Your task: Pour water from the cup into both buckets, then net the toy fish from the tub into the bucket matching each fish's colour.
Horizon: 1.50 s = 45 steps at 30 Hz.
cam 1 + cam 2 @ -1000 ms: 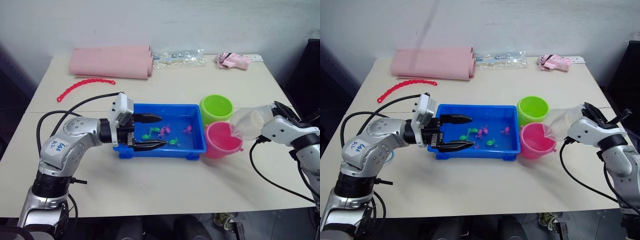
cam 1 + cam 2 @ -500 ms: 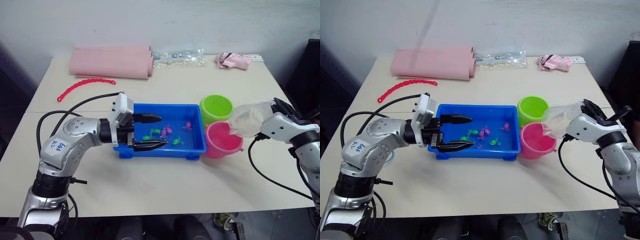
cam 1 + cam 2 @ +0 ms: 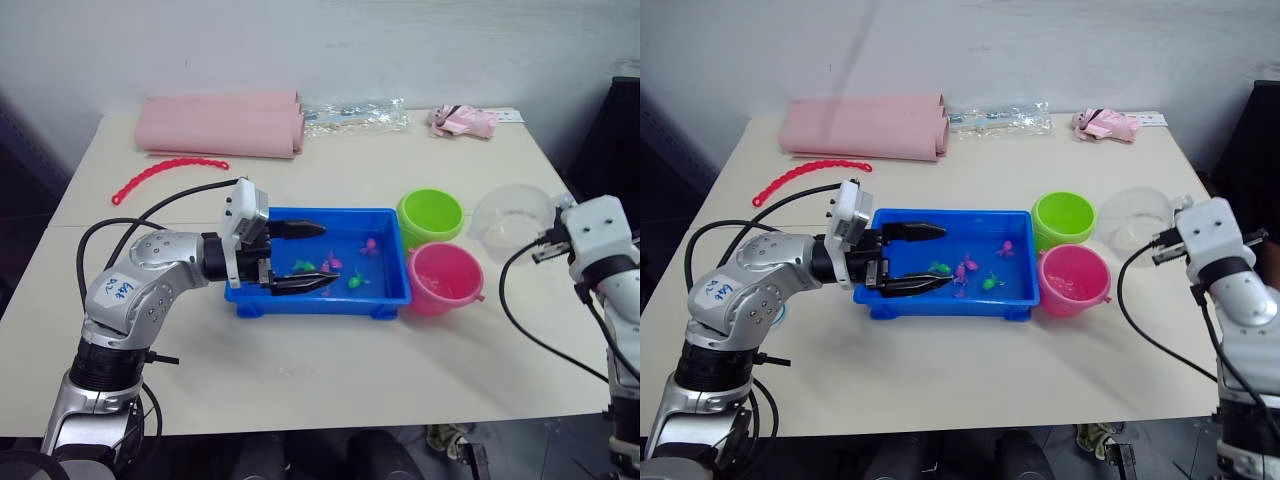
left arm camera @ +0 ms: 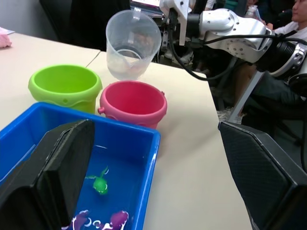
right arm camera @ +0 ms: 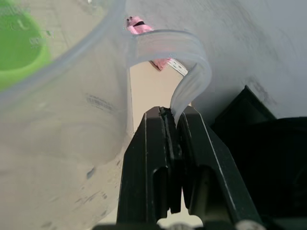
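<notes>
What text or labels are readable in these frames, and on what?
Left arm's elbow sticker: blue handwriting, too small and scrawled to read for sure.
cup: faint raised marks on the clear wall, too blurred to read.
White strip at the table's far right edge: too small to tell whether it bears print.
green bucket, pink bucket, tub: no lettering visible.

Clear plastic cup (image 3: 512,218), glossy blue tub (image 3: 390,290), matt table (image 3: 330,370)
</notes>
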Tool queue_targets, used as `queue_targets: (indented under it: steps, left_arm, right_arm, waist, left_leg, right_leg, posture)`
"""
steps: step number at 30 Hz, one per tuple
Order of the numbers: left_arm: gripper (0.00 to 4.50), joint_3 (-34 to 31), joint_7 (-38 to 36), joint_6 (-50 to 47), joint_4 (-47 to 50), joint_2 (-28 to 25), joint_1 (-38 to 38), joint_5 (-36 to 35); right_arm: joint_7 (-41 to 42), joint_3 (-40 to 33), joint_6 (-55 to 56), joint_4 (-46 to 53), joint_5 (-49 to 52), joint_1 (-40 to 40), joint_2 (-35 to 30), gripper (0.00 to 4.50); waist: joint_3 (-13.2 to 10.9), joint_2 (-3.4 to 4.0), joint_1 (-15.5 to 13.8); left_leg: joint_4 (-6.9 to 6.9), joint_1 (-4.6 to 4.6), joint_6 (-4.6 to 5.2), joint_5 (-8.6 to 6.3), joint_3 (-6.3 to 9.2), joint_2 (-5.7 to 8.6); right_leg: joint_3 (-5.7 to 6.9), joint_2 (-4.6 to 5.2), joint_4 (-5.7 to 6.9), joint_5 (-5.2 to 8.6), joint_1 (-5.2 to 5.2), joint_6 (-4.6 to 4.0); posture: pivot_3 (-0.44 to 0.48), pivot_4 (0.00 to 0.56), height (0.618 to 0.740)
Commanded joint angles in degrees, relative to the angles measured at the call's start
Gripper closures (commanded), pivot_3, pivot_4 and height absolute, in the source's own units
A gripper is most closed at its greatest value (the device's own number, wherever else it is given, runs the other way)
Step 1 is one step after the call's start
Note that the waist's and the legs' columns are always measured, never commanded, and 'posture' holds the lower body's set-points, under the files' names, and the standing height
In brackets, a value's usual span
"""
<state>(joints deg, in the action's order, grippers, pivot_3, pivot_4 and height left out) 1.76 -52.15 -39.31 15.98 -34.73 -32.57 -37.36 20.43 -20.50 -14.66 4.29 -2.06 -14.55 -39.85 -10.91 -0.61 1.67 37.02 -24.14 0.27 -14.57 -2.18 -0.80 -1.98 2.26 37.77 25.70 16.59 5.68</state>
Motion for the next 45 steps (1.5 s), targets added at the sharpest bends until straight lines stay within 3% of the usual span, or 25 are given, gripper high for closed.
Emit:
queue_targets:
  steps: [1,9,19,30,45]
  left_arm:
    - [0.00,-1.6,0.0,0.9,-0.6,0.0,-1.3,0.0]
    - [0.00,-1.6,-0.4,3.1,-4.0,0.2,-2.8,2.1]
    - [0.00,-2.0,0.3,3.7,-4.0,0.8,-2.8,2.7]
    - [0.00,-2.6,1.1,3.5,-2.5,1.0,-1.6,2.0]
    - [0.00,-2.9,1.7,3.3,-1.2,0.7,0.1,2.3]
  right_arm:
    - [-1.1,-1.5,-3.3,-2.1,1.9,-5.7,-1.2,4.35]
    - [-3.1,8.4,3.8,-16.6,-5.5,-20.2,-4.2,4.35]
    - [-9.8,22.1,21.2,-28.2,-21.1,-29.1,-8.8,4.35]
    - [-19.8,30.5,31.3,-30.7,-37.0,-32.7,-12.7,4.35]
    - [-31.5,33.3,36.4,-31.1,-47.4,-33.0,-14.6,4.35]
  waist:
    - [0.0,0.00,0.0]
    - [0.0,0.01,0.1]
    - [0.0,0.03,0.2]
    - [0.0,0.04,0.3]
    - [0.0,0.04,0.4]
  left_leg:
    - [-0.01,0.00,0.00,0.00,0.00,0.00]
    - [-0.03,-0.03,0.01,0.00,0.00,-0.01]
    - [-0.01,-0.07,0.06,-0.03,-0.02,-0.01]
    - [0.01,-0.07,0.05,-0.03,-0.01,-0.01]
    - [0.01,-0.08,0.04,-0.02,-0.02,-0.02]
  right_leg:
    - [0.01,0.00,0.00,0.00,0.01,0.00]
    - [0.02,0.01,-0.02,0.00,0.04,0.00]
    - [0.04,0.04,0.00,0.00,0.10,0.00]
    - [0.04,0.05,0.04,0.00,0.12,0.00]
    - [0.04,0.05,0.09,0.00,0.15,0.00]
  posture:
    - [0.000,0.150,0.740]
    - [0.000,0.150,0.740]
    - [0.000,0.150,0.740]
    - [0.000,0.150,0.740]
    - [0.000,0.150,0.740]
